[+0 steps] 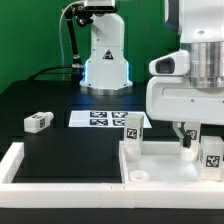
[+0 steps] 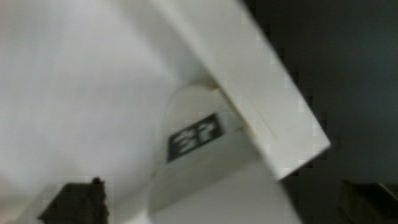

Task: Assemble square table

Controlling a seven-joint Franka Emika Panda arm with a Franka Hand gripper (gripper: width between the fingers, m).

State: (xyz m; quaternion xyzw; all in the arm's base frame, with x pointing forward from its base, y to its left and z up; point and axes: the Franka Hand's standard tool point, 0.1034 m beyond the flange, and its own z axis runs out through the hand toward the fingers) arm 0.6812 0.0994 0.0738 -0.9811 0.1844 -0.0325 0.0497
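Scene as found: the square panel (image 1: 158,170) lies flat on the black counter (image 1: 70,150) at the exterior view's lower right. Its raised rim faces up.

Gripper: the gripper (image 1: 186,148) hangs over the panel's right half, fingers pointing down, close above the panel's face. In the wrist view the gripper (image 2: 222,205) shows two dark fingertips (image 2: 80,200) set wide apart. White plastic lies between them, and no contact with either tip is visible. Nothing is seen held.

Leg blocks:
- The corner leg block (image 1: 133,127) stands upright at the panel's far left corner, tag facing the camera.
- The right leg block (image 1: 212,152) stands at the panel's right edge, just beside the gripper and partly cut off by the frame.
- The loose leg block (image 1: 38,121) lies on the counter at the exterior view's left, well apart from the panel.
- The wrist view shows one tagged white piece (image 2: 196,135) against a slanted white edge. I cannot tell which block it is.

Surroundings:
- The marker board (image 1: 98,118) lies flat behind the panel, just left of the corner leg block.
- A white bar (image 1: 20,165) borders the counter at the lower left, near the panel's left rim.
- The robot base (image 1: 105,55) stands at the counter's far side.

Obstructions: the arm's bulky white wrist housing (image 1: 185,85) hides part of the counter behind the panel from the exterior view.
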